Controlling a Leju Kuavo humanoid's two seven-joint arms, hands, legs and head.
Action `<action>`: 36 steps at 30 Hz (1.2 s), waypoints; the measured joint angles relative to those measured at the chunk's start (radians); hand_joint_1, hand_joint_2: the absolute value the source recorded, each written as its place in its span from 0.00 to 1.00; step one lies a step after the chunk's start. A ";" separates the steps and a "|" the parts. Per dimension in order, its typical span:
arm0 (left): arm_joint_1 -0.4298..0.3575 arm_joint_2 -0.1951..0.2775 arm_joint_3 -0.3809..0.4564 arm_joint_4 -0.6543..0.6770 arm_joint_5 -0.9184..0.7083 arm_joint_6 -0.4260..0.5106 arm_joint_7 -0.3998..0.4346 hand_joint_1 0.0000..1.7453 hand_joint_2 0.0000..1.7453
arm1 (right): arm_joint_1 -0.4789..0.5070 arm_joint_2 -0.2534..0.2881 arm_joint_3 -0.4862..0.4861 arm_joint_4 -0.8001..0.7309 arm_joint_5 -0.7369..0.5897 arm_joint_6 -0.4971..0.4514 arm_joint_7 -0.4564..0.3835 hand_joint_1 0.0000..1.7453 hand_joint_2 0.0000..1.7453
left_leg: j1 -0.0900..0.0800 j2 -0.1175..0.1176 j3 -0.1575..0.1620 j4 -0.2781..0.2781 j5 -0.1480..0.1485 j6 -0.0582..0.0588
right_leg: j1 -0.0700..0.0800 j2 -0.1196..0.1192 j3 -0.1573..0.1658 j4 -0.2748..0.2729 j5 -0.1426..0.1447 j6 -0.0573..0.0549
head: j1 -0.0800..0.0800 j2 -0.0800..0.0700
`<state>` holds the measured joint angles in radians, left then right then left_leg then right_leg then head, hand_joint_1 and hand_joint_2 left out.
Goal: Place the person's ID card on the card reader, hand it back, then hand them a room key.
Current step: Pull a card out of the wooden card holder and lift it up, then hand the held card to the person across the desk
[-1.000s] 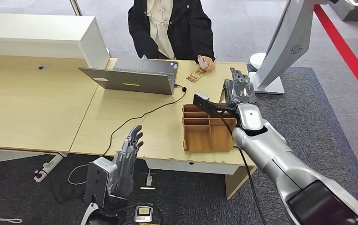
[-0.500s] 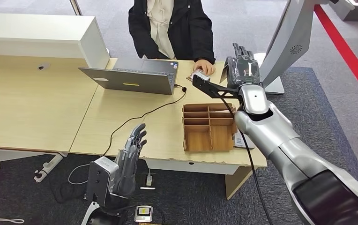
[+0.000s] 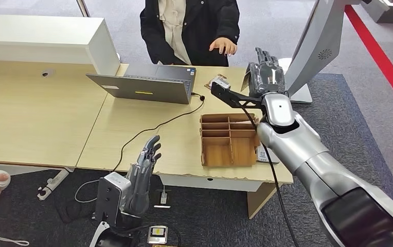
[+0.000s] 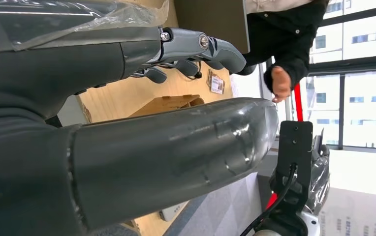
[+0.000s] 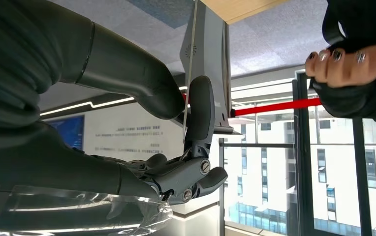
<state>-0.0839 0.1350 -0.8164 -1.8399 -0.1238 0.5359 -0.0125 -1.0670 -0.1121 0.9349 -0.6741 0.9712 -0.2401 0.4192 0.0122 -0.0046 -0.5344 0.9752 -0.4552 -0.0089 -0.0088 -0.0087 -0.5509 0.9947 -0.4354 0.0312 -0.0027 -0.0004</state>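
Two hands report to me here, and I log them from nearest outward. At the lower centre of the head view, my left hand [image 3: 143, 172] is raised above the front edge of the desk [image 3: 40, 123], fingers straight and apart, holding nothing. Above it, in the middle of the frame, stands the wooden divider tray [image 3: 229, 149]. A white device [image 3: 263, 154] lies just beside the tray's right wall, partly behind my right arm; I judge it to be the card reader. Higher, right of centre, my right hand [image 3: 266, 77] is raised with fingers pointing up. It pinches a thin card [image 3: 247, 80], which the right wrist view shows edge-on against the thumb. I cannot tell whether this card is the ID or the room key. A second small card [image 3: 218, 82] lies on the desk just right of the laptop [image 3: 143, 85]. Farthest, at the upper centre, the person's hand [image 3: 224, 46] hovers open above the desk, apart from mine. Step in hand, by my judgement: a handover. Next move: extend the right hand toward that open hand, and release only once the person grips the card.
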 joint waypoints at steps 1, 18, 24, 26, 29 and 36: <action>0.000 0.000 0.000 0.000 -0.002 0.000 0.001 0.00 0.00 | 0.000 0.002 0.002 0.000 0.003 0.002 0.000 1.00 1.00 | 0.000 0.000 0.000 0.000 0.000 0.000 | 0.000 0.000 0.000 0.000 0.000 0.000 | 0.000 0.000; -0.003 0.000 -0.002 0.006 -0.001 -0.043 0.008 0.00 0.00 | -0.088 0.076 0.013 0.099 0.030 0.040 0.051 1.00 1.00 | 0.000 0.000 0.000 0.000 0.000 0.000 | 0.000 0.000 0.000 0.000 0.000 0.000 | 0.000 0.000; -0.009 -0.003 -0.004 0.021 0.009 -0.047 -0.009 0.00 0.00 | -0.123 0.093 0.013 0.153 0.019 0.023 0.068 1.00 1.00 | 0.000 0.000 0.000 0.000 0.000 0.000 | 0.000 0.000 0.000 0.000 0.000 0.000 | 0.000 0.000; -0.011 -0.005 -0.004 0.026 0.013 -0.045 -0.014 0.00 0.00 | -0.134 0.099 0.013 0.173 0.016 0.021 0.072 1.00 1.00 | 0.000 0.000 0.000 0.000 0.000 0.000 | 0.000 0.000 0.000 0.000 0.000 0.000 | 0.000 0.000; -0.015 -0.006 -0.005 0.036 0.021 -0.039 -0.021 0.00 0.00 | -0.150 0.108 0.013 0.204 0.013 0.018 0.076 1.00 1.00 | 0.000 0.000 0.000 0.000 0.000 0.000 | 0.000 0.000 0.000 0.000 0.000 0.000 | 0.000 0.000; -0.018 -0.006 -0.006 0.052 0.047 -0.019 -0.042 0.00 0.00 | -0.176 0.124 0.011 0.243 -0.005 0.009 0.093 1.00 1.00 | 0.000 0.000 0.000 0.000 0.000 0.000 | 0.000 0.000 0.000 0.000 0.000 0.000 | 0.000 0.000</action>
<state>-0.1023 0.1293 -0.8224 -1.7877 -0.0766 0.5173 -0.0543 -1.2434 0.0123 0.9463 -0.4314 0.9664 -0.2316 0.5118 0.0122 -0.0045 -0.5345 0.9753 -0.4551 -0.0089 -0.0088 -0.0087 -0.5512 0.9947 -0.4354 0.0312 -0.0026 -0.0004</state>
